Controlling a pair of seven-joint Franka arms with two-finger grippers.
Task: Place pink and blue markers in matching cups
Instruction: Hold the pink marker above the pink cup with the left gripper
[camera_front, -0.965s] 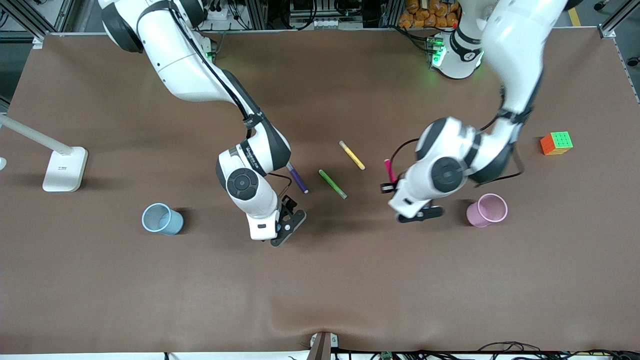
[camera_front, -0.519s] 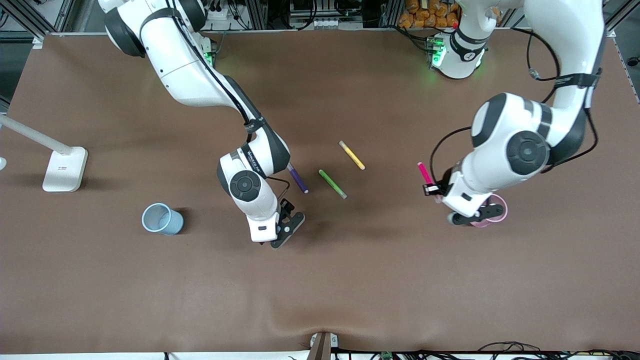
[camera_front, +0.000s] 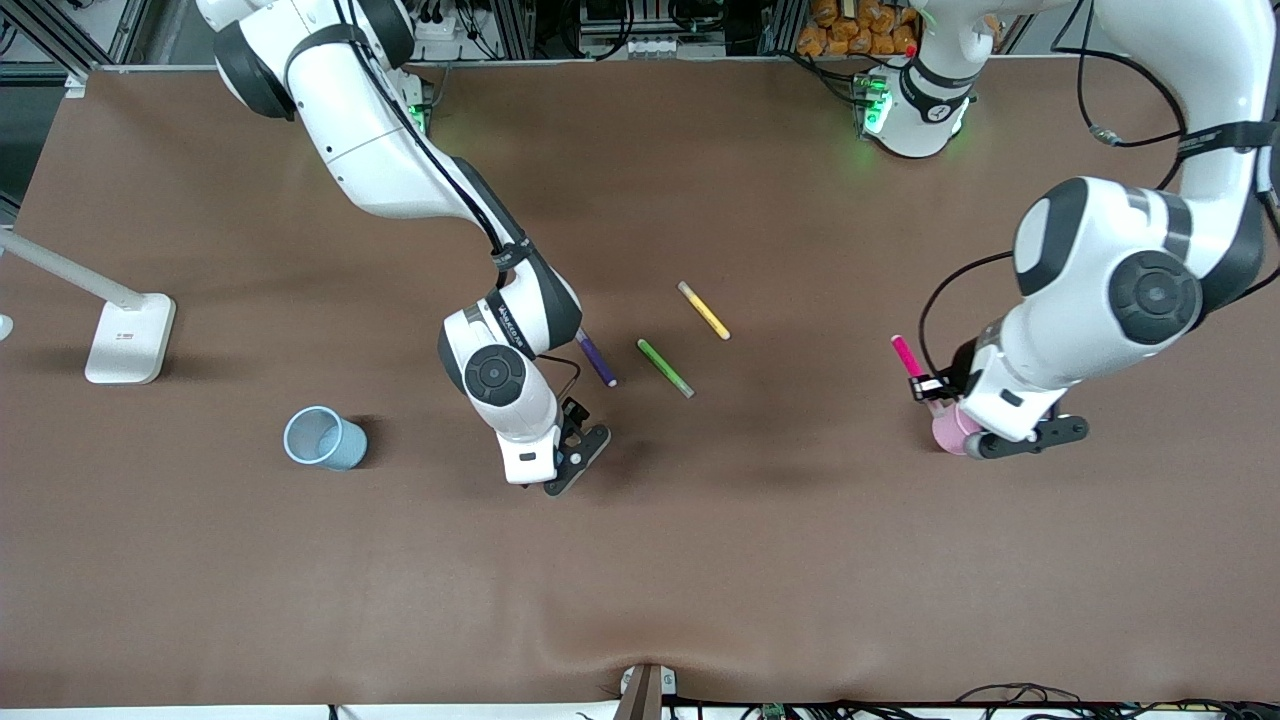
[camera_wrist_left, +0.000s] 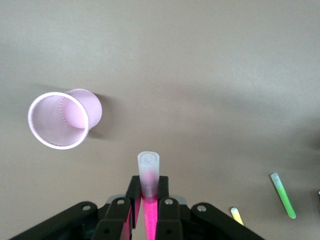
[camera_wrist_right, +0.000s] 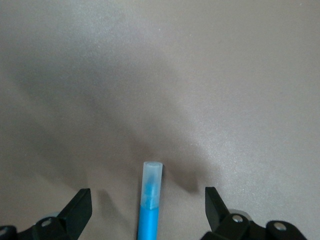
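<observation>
Toward the bench's left-arm end, left gripper (camera_wrist_left: 146, 210) jaws pinch the pink marker (camera_wrist_left: 148, 176) near its cap beside the pink cup (camera_wrist_left: 59, 120). Right gripper (camera_wrist_right: 145, 210) jaws, spread, flank the blue marker (camera_wrist_right: 150, 200). We judge both markers light, stiff, slippery.

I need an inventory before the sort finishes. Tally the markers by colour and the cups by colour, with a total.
Pink marker: 1, in the left hand
Blue marker: 1, between the right hand's fingers
Purple marker: 1
Green marker: 1
Yellow marker: 1
Pink cup: 1
Blue cup: 1
Total: 7

Cups (camera_front: 324, 438) at each arm's table end
</observation>
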